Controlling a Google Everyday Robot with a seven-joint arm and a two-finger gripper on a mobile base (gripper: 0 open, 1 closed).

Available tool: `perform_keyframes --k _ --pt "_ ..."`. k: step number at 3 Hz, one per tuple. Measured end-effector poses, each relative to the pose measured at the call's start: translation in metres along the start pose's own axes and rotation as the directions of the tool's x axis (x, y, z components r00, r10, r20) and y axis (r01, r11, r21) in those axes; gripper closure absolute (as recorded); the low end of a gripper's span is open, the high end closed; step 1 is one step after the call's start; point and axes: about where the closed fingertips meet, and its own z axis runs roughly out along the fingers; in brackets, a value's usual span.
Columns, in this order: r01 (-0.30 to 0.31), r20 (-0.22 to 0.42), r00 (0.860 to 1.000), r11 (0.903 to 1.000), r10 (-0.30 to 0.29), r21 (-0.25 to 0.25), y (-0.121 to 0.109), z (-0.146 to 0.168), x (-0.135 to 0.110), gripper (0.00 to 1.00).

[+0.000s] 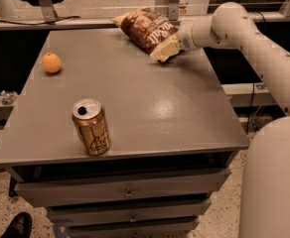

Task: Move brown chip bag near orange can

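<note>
The brown chip bag (147,29) lies at the far edge of the grey table (165,108), right of centre. My gripper (178,42) comes in from the right and is open at the bag's near end. The orange can (91,128) stands upright near the table's front left edge, far from the bag, with its opened top showing.
A small round orange fruit (51,63) sits at the table's left side. Drawers (127,192) run under the tabletop. My white arm (264,48) and body (274,182) fill the right side. A rail (85,21) runs behind the table. A shoe (18,225) shows at bottom left.
</note>
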Motion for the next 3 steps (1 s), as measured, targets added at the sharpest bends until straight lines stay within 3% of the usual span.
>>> perform_keyframes --k 1,3 --pt "-0.015 -0.002 1.0 0.9996 0.015 0.026 -0.014 0.016 0.005 0.0" --pt "-0.023 -0.007 1.0 0.9987 0.024 0.045 -0.027 0.022 0.008 0.41"
